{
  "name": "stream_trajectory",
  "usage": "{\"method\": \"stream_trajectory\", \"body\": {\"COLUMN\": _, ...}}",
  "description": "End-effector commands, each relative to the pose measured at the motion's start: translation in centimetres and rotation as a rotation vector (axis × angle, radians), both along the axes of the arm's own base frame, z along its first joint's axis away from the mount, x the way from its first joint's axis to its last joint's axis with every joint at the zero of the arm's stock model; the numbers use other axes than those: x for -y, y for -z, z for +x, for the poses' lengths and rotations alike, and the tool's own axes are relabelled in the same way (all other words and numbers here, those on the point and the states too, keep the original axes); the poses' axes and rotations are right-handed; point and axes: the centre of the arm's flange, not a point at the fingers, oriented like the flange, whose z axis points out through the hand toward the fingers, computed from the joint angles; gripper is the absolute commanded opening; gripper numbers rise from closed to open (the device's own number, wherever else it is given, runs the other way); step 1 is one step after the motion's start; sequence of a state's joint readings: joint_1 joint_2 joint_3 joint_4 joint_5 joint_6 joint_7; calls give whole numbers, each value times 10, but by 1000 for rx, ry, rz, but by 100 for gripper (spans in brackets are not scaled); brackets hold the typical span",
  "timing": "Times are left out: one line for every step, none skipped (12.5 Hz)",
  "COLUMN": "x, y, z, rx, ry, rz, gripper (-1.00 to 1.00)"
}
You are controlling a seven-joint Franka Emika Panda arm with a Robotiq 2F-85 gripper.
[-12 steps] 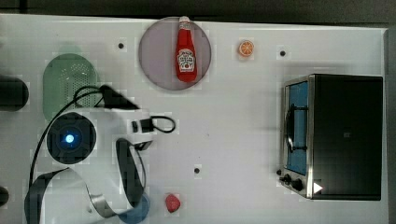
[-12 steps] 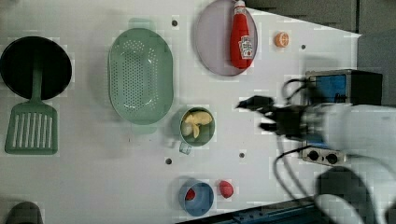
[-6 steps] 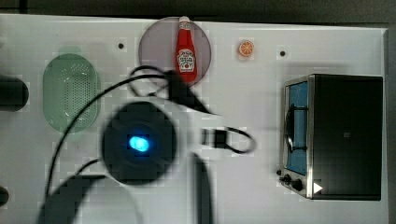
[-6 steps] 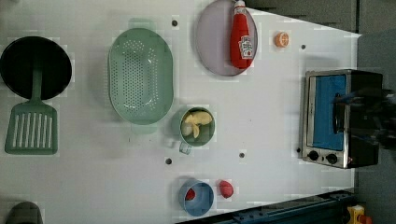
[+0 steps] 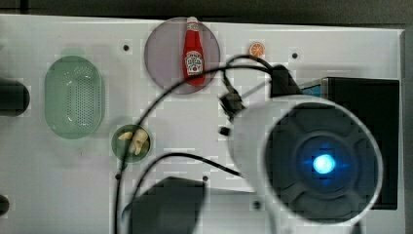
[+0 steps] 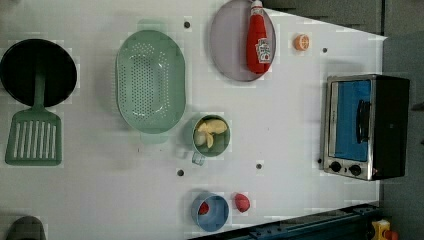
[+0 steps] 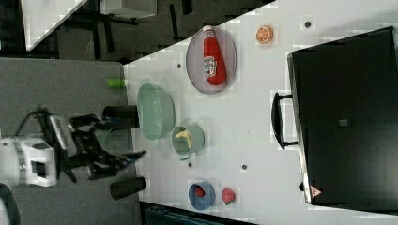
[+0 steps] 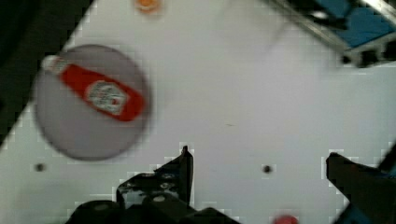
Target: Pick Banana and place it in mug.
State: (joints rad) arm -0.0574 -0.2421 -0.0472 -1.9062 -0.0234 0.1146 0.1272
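The banana (image 6: 211, 131) lies inside the mug (image 6: 212, 136), which stands on the bench (image 6: 280, 125) just beside the green basket (image 6: 150, 81). A second ago the arm hung close by the mug in the left view; now it has drawn clear of that part of the bench, and in the top view its body has swung toward the toaster oven (image 6: 365, 126). The mug and its contents have not shifted over that time. The pincer (image 8: 259, 161) is released, jaws spread wide and empty, hovering over bare bench between the purple plate (image 8: 91, 100) with its ketchup bottle (image 8: 100, 93) and the oven. That reads as a finished placement and a retreat; nothing looks left to do.

The banana is curled within the mug's bowl. In the left view its long axis seems to run slantwise from near the handle side up toward the far rim, though it looks like pale chunks there and I cannot fix which tip points where.
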Motion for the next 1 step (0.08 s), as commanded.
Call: {"method": "stream_trajectory", "body": {"x": -14, "y": 12, "z": 3, "rx": -49, "ry": -115, "rz": 9, "gripper": 100}}
